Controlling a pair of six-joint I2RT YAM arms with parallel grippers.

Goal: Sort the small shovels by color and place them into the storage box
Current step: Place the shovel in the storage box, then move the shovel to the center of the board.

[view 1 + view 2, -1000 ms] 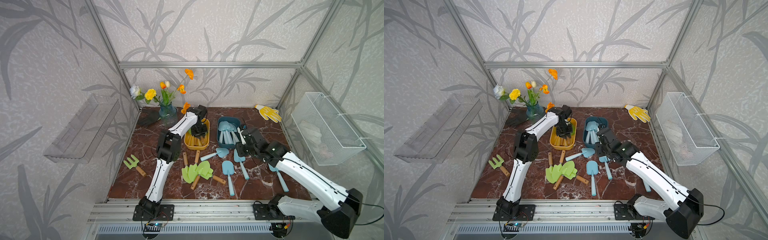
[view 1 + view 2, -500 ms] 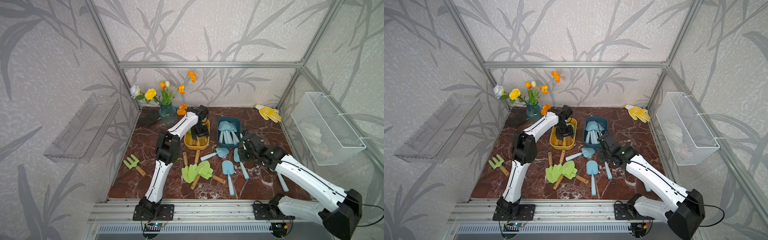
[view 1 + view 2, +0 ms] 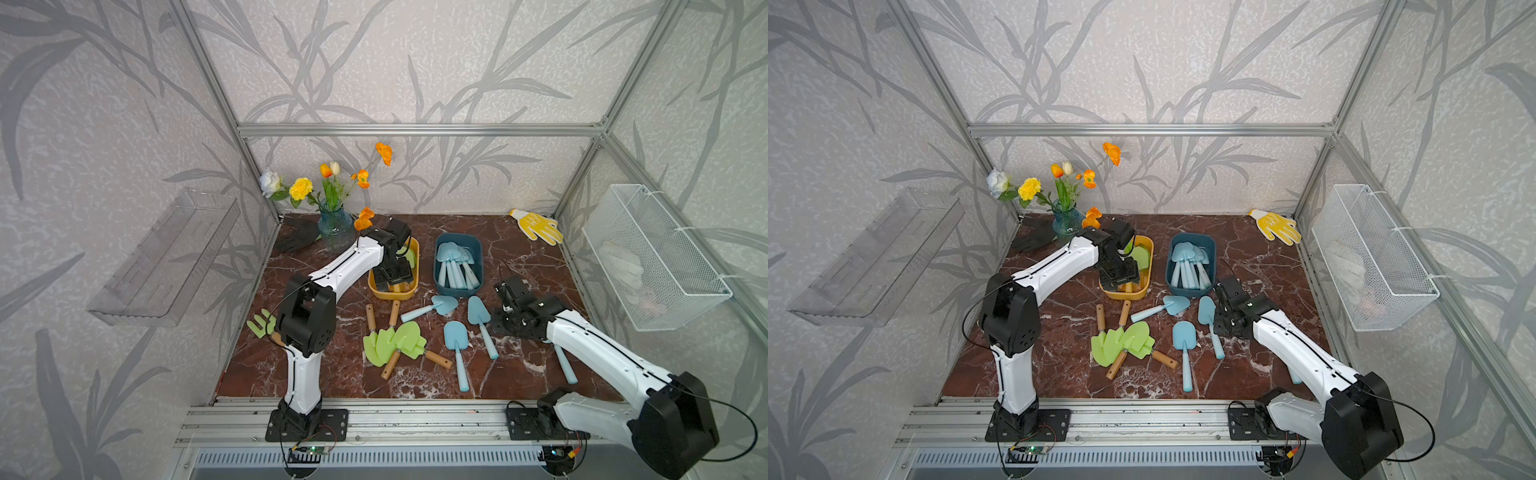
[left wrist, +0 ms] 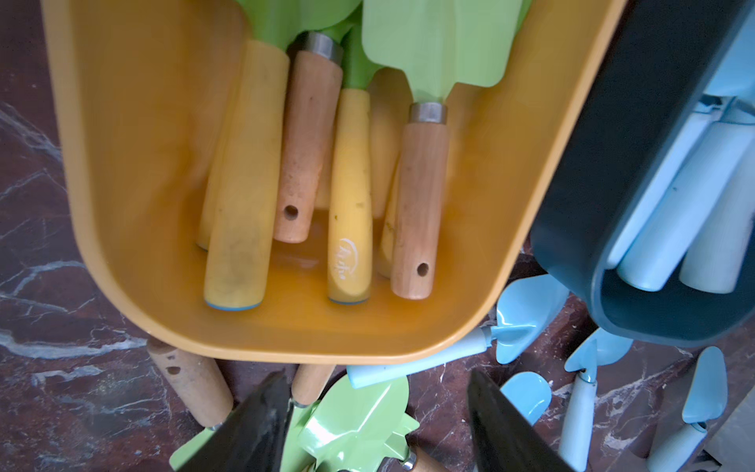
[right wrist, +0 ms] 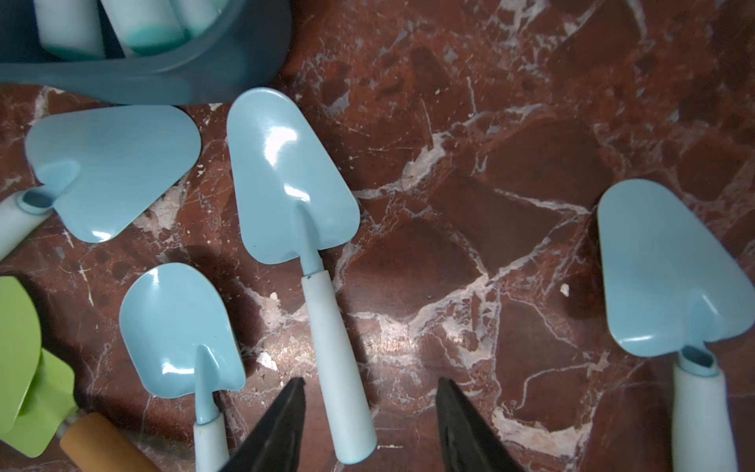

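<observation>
Worktop: red-brown marble; I had loose shovels lying across its near half
Green shovels: nearest the front, a heap of them lay with lime blades overlapping and wooden handles pointing outward
Blue shovels: three lay loose just right of the green heap, apart from one another; a fourth lay partly under my right arm
Green fork: lay at the worktop's left edge, beside my left arm's elbow
Right hand: my fingers stood apart and gripped nothing; it hung over the worktop right of the loose blue shovels; in the wrist view a pointed blue shovel's handle showed in the gap, closer to one finger, and whether it touched I could not tell
Yellow box: beyond the green heap; it held green shovels, handles toward the front
Left hand: my fingers stood wide apart, empty, above the near end of the yellow box
Blue box: beside the yellow box, on its right; it held blue shovels, handles toward the front
Vase: with flowers, in the far left corner
Yellow glove: flat in the far right corner
</observation>
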